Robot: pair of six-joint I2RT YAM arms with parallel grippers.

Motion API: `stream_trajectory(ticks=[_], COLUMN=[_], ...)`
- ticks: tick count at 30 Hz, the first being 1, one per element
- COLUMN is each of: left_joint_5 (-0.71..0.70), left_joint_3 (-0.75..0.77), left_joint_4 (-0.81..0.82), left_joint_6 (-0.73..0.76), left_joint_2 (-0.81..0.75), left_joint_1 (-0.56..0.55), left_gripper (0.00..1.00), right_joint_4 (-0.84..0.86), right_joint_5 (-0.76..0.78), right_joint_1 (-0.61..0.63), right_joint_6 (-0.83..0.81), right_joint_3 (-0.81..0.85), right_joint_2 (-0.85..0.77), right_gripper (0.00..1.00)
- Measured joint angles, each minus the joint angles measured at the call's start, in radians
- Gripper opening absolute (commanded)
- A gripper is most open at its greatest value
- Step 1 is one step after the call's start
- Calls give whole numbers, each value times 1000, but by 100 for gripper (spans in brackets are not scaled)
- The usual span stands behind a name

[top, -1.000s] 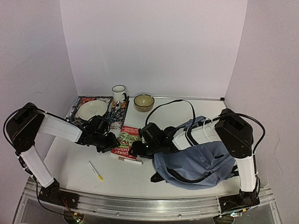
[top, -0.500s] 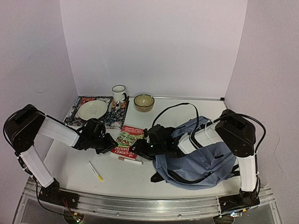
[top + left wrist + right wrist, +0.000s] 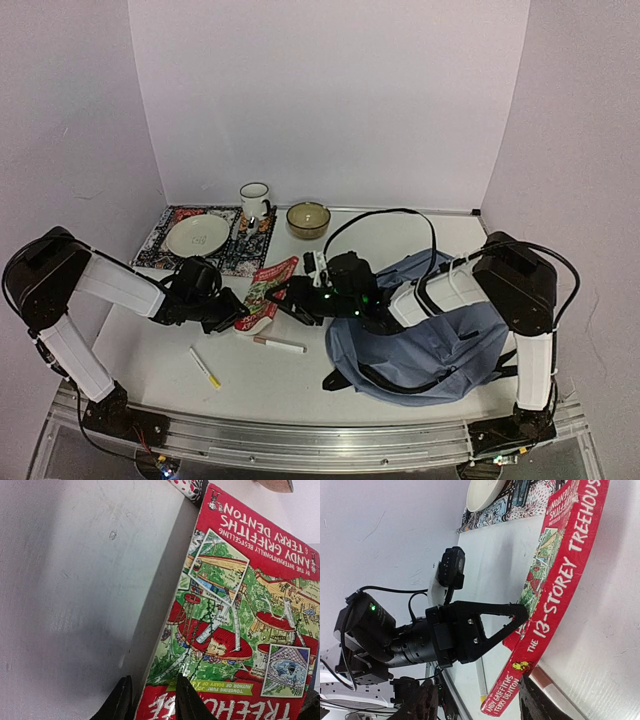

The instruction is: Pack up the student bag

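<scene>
The grey-blue student bag [image 3: 432, 342] lies slumped at the right of the table under my right arm. A red paperback book [image 3: 268, 291] is tilted up off the table between the two grippers. My left gripper [image 3: 238, 312] is partly open at the book's near left edge; in the left wrist view one finger lies on the cover [image 3: 235, 620] and the other sits beside the edge, with the gripper [image 3: 152, 702] at the bottom. My right gripper [image 3: 292, 302] is open, its fingers wide apart at the book's red spine [image 3: 560, 580] and right gripper [image 3: 480, 702] low in that view.
A white marker [image 3: 279, 344] and a yellow-tipped pen [image 3: 205, 367] lie on the table near the book. A patterned placemat [image 3: 160, 237] with a plate [image 3: 197, 235], a mug [image 3: 254, 201] and a bowl [image 3: 308, 219] stand at the back.
The book was flat on the table and is now raised and tilted. My right gripper has moved right and up along its edge. My left gripper has shifted slightly toward the near left.
</scene>
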Motion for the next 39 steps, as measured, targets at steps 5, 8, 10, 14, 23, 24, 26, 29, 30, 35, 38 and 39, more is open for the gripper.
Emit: stream_trajectory(ticks=[5, 8, 10, 14, 23, 24, 26, 29, 30, 35, 38, 39], left_joint_5=[9, 11, 15, 26, 46, 47, 49, 58, 61, 69, 68, 67], left_joint_3=[-3, -4, -5, -11, -20, -22, -24, -27, -29, -31, -36, -37], left_joint_4=[0, 1, 2, 13, 34, 36, 42, 59, 67, 82, 94, 96], left_joint_6=[-14, -16, -19, -26, -53, -57, -66, -73, -76, -94, -103, -108], left_joint_2=[-3, -3, -3, -3, -2, -1, 2, 10, 12, 19, 19, 19], left_joint_1=[0, 0, 0, 0, -8, -11, -14, -19, -22, -24, -21, -21], left_gripper=[31, 31, 31, 31, 25, 24, 22, 19, 19, 14, 11, 10], right_joint_4=[-55, -120, -168, -229, -302, -317, -349, -403, -416, -434, -362, -334], right_joint_5=[16, 35, 49, 62, 98, 109, 134, 179, 187, 173, 134, 119], right_joint_1=[1, 1, 1, 0, -2, -2, -1, 2, 2, -2, -16, -21], right_joint_6=[14, 18, 18, 20, 47, 54, 63, 61, 57, 18, 12, 11], right_joint_3=[10, 10, 10, 14, 42, 48, 62, 83, 88, 100, 65, 53], right_joint_2=[0, 0, 0, 15, 59, 60, 57, 51, 50, 50, 50, 51], right_gripper=[54, 54, 54, 54, 61, 63, 67, 68, 68, 63, 62, 60])
